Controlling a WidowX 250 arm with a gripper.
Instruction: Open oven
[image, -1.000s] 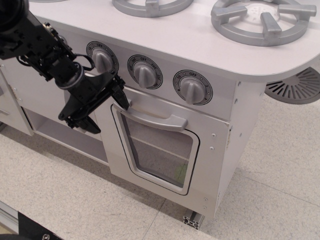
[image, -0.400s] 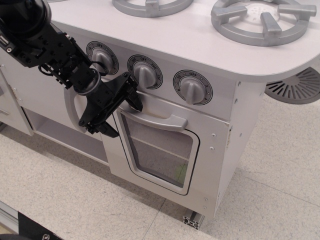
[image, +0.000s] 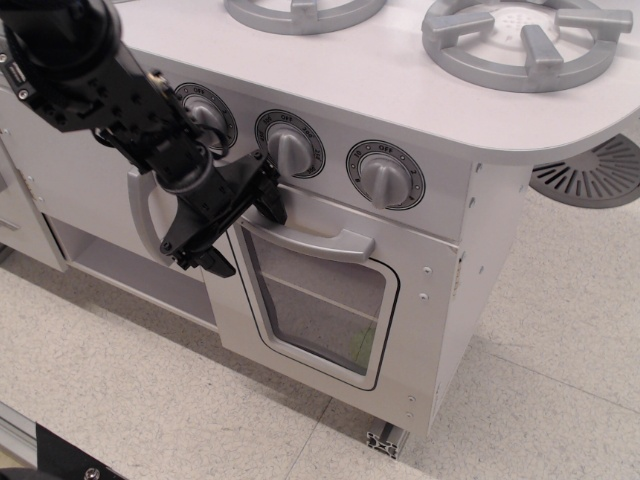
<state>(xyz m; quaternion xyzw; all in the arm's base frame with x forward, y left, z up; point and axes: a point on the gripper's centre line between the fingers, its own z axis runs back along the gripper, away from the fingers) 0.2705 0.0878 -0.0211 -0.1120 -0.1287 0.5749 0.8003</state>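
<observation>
The white toy oven (image: 430, 290) fills the middle of the view. Its door (image: 315, 300), with a rounded clear window in a grey frame, looks shut. The wide grey horizontal handle (image: 312, 241) runs across the top of the door, under three grey dials (image: 290, 146). My black gripper (image: 240, 234) comes in from the upper left and is open. Its upper finger (image: 270, 203) is at the left end of the handle. Its lower finger (image: 207, 262) is off the door's left edge. Whether the upper finger touches the handle is unclear.
A plain white cabinet door with a vertical grey handle (image: 140, 215) stands just left of the oven, partly behind my arm. Grey burner rings (image: 520, 40) lie on the white counter above. A grey grate (image: 595, 175) lies on the speckled floor at right.
My gripper has moved right and slightly down, from left of the door to the handle's left end. The oven door has not moved.
</observation>
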